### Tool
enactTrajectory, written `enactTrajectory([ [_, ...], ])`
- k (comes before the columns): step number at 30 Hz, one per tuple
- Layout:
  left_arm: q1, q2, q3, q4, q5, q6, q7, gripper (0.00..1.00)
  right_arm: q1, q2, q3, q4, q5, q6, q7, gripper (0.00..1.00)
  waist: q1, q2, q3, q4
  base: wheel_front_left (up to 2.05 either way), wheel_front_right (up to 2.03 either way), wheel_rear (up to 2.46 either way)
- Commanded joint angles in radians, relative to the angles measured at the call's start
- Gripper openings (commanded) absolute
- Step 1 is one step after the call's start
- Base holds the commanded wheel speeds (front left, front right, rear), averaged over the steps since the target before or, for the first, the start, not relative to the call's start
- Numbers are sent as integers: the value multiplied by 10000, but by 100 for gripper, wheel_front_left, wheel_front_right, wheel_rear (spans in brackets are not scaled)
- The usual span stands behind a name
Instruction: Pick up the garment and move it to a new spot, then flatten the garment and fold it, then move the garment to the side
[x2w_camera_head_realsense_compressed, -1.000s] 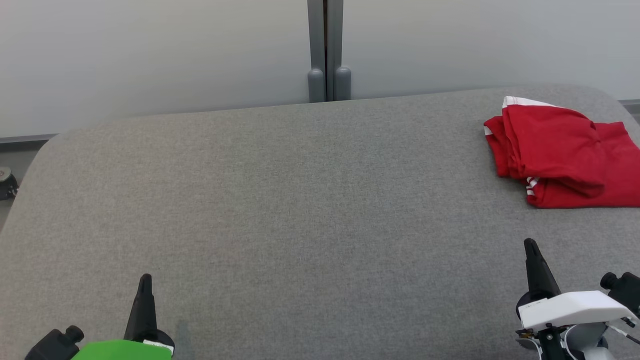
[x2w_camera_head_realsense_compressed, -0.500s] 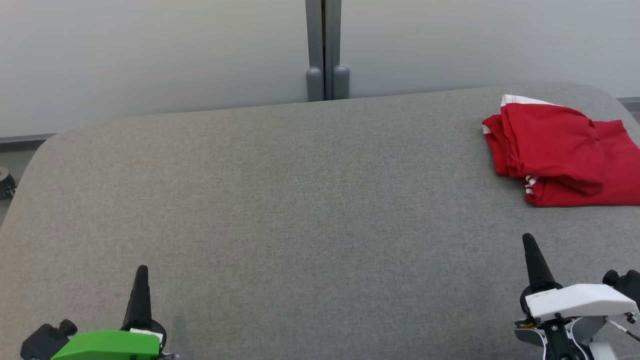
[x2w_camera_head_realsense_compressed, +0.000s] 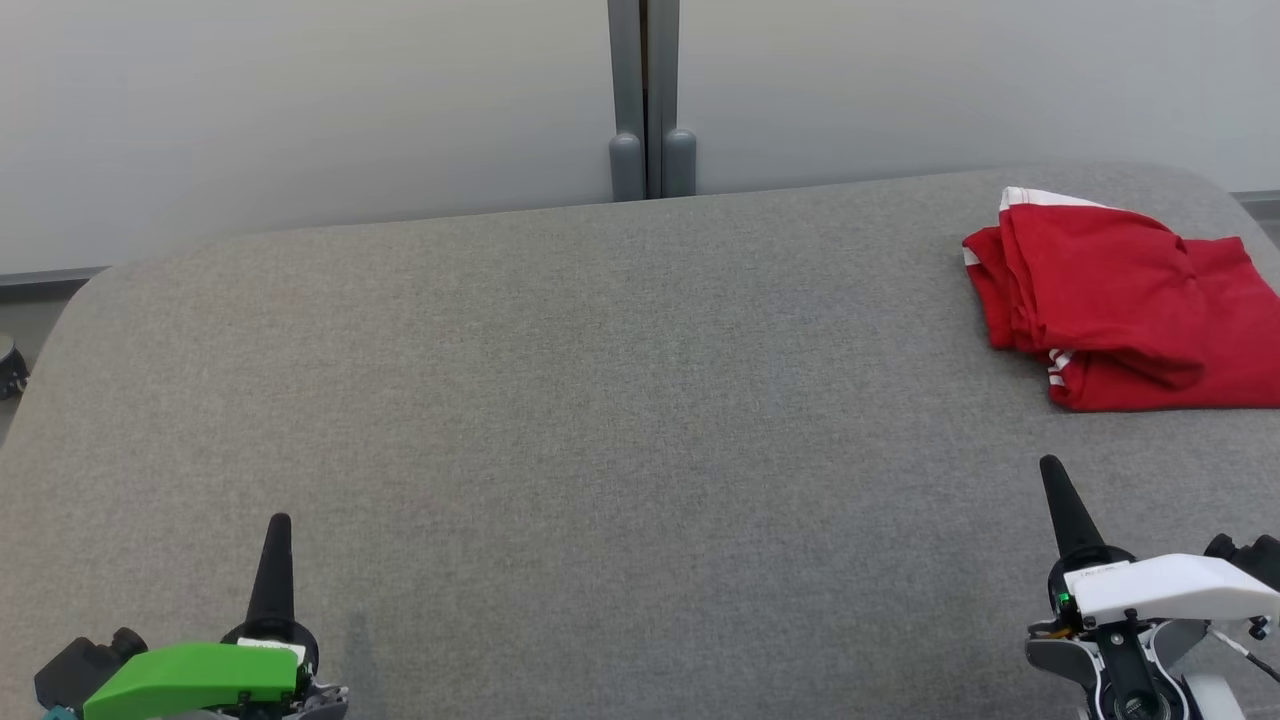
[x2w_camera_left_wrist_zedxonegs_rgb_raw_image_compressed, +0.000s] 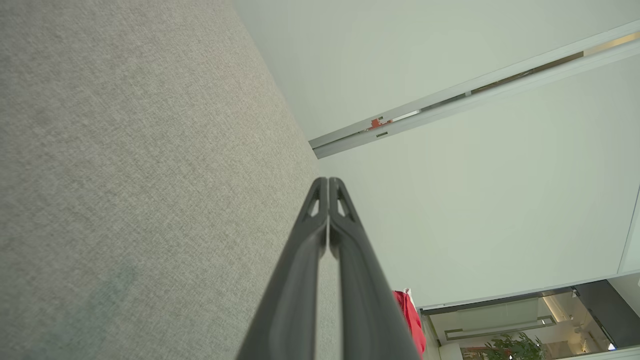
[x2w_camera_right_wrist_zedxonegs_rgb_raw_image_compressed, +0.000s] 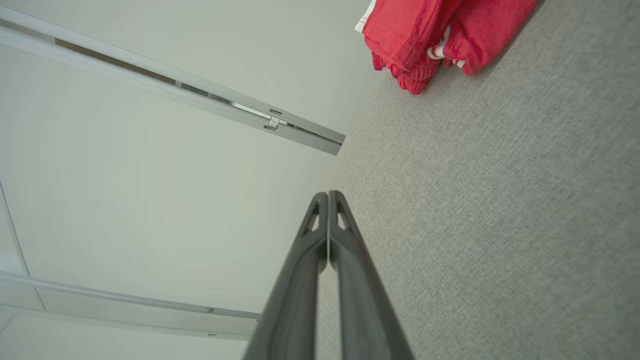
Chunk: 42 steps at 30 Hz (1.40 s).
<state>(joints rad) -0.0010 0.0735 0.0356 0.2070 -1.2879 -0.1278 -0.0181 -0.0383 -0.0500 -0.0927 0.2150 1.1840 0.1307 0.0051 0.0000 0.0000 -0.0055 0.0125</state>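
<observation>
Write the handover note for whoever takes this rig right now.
Left pincer: shut, empty, low over the near left of the grey fabric table.
Right pincer: shut, empty, at the near right, short of the garment and apart from it.
Red garment, white-striped: lies in a folded bundle at the table's far right, cut off by the head view's right edge; nothing touches it.
Done, by the look of it: folded and set to the side.
Left: probably nothing. The fold looks a little lumpy, so tidy it if that matters.
</observation>
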Motion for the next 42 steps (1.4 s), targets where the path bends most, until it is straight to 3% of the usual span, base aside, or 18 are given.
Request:
enactTrajectory([
  [1, -302, 58, 84, -17, -249, -37, 91, 0, -211, -60, -44, -36, 308, 5, 85, 0, 0, 0, 3, -4, 0, 0, 0],
  [42, -1056, -35, 494, 344, -3110, -50, 1015, 0, -702, -51, -172, 271, 3862, 2, 976, 0, 0, 0, 73, -106, 0, 0, 0],
])
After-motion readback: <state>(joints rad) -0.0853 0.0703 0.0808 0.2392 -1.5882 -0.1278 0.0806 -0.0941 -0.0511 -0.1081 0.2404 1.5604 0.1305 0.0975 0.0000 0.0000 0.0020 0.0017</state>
